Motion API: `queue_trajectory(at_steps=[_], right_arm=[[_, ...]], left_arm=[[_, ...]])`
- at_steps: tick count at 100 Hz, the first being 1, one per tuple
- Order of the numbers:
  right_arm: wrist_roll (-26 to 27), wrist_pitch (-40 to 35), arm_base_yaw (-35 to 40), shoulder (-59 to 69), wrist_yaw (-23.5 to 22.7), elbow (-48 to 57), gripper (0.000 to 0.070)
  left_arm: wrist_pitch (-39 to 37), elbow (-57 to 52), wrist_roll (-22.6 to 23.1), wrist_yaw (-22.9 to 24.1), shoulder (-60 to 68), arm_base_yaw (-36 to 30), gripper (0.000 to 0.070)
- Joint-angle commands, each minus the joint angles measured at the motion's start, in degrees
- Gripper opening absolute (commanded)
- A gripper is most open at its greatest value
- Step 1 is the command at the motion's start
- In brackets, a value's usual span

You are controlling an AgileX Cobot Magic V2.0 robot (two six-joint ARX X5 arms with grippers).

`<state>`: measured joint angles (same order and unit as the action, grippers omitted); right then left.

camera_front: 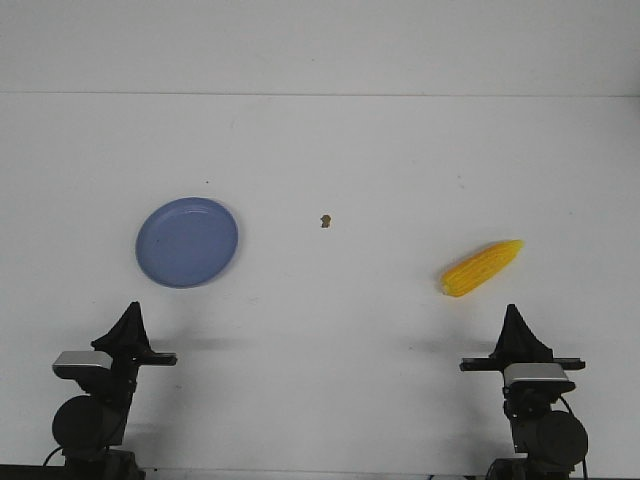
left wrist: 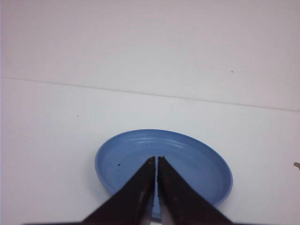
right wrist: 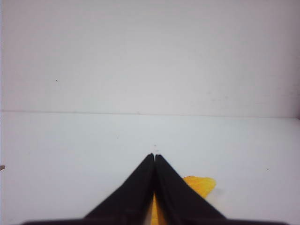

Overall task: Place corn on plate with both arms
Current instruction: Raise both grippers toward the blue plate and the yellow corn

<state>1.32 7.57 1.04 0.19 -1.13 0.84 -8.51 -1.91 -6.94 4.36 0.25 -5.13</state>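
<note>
The yellow corn point(camera_front: 482, 267) lies on the white table at the right, pointed end far-right; part of it shows past the fingers in the right wrist view point(right wrist: 201, 184). The blue-lavender plate point(camera_front: 187, 241) sits at the left and shows in the left wrist view point(left wrist: 197, 159). My left gripper point(camera_front: 132, 312) is shut and empty, on the near side of the plate point(left wrist: 156, 158). My right gripper point(camera_front: 513, 314) is shut and empty, on the near side of the corn point(right wrist: 154, 155). Neither touches anything.
A tiny brown speck point(camera_front: 325, 221) lies on the table between plate and corn. The table's far edge meets a white wall point(camera_front: 320, 45). Both arm bases stand at the near edge.
</note>
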Motion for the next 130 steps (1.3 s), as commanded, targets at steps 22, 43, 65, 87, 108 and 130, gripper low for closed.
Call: queue_trajectory(at_steps=[22,43,65,87,108,130], right_arm=[[0.4,0.5,0.0,-0.1,0.0,-0.1,0.0000],[0.4,0.5,0.0,-0.1,0.0,-0.1,0.0000],[0.4,0.6,0.0,-0.1,0.0,-0.1,0.0000],[3.5,3.4,0.0,-0.1,0.1,0.5,0.0000],[7.3,-7.7,0.0,0.4,0.0,9.0,0.0000],[7.7,-24.2,0.0,7.8,0.1,25.4,0.0000]], left_arm=[[-0.6,1.1,0.0,0.1,-0.1,0.0,0.0012],[-0.6,1.1,0.0,0.1,-0.1,0.0,0.0012],[-0.7,1.1,0.0,0.1,-0.1,0.0,0.0012],[1.1,-3.3,-0.9,0.1,0.1,0.0,0.0012],[10.6,-17.0,-1.7,0.3,6.6,0.0,0.0012],[25.6,-37.0,-1.7,0.3,23.3,0.0,0.0012]])
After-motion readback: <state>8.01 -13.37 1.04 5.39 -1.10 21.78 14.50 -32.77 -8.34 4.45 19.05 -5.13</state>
